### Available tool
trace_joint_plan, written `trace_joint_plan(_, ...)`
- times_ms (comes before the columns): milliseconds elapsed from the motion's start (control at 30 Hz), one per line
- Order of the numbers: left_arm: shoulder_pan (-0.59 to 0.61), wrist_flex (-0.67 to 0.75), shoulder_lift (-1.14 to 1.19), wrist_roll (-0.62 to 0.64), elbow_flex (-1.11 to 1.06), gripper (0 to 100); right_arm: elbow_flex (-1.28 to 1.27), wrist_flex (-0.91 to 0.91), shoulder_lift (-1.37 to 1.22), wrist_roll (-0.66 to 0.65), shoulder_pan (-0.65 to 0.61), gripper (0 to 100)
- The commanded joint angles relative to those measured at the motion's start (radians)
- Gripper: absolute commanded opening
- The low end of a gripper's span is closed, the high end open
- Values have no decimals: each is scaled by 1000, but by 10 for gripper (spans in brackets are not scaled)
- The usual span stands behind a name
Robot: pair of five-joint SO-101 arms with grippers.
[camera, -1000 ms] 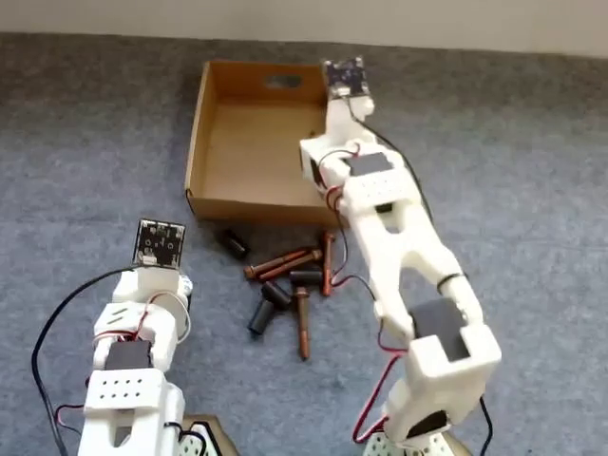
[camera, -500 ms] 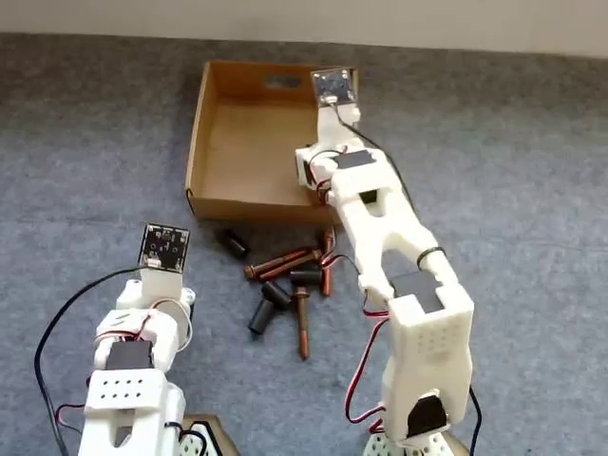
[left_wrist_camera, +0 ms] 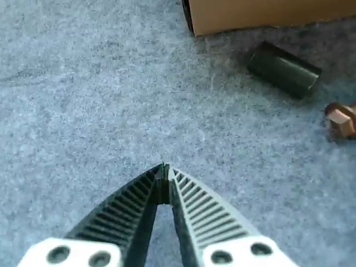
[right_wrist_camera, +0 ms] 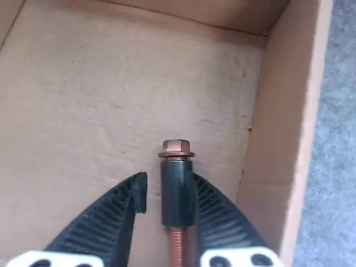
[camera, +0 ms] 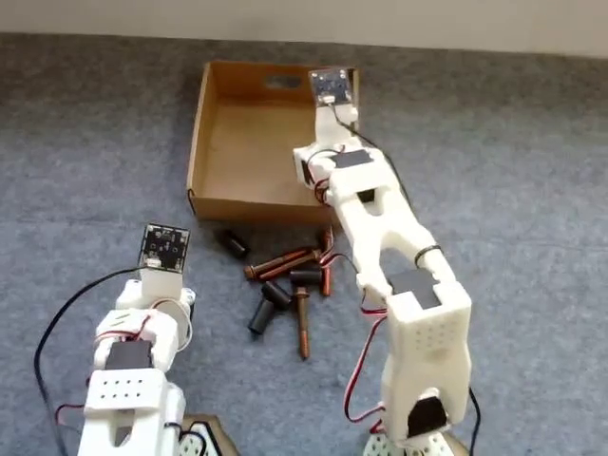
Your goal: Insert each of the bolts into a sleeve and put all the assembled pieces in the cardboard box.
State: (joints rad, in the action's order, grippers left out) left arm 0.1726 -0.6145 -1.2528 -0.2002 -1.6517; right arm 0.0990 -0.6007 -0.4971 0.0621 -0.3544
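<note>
In the cardboard box (right_wrist_camera: 289, 111), sleeved bolt (right_wrist_camera: 177, 189), between parted jaws

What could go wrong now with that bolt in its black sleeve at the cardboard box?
The sleeved bolt seems to touch just one finger of the right gripper, so it may drop crooked or slip from its sleeve. The cardboard box wall is close beside; the fingers could snag it. The loose bolts and sleeves lie crossed, awkward to pick singly.
</note>
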Motion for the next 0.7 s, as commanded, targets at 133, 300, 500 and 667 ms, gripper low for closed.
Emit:
trace_joint_plan(133,-13,-2,-13,-2,36,11,74,-45,168,8,24,84)
trace_joint_plan(300,-15,-2,-13,-2,36,12,70,-280,403,5,35,84)
trace_joint_plan(500,-15,-2,-13,-2,36,12,-77,-410,598,2,30,84)
trace_joint_plan(667,-15,-2,-13,-2,36,13,-292,-403,771,0,33,84)
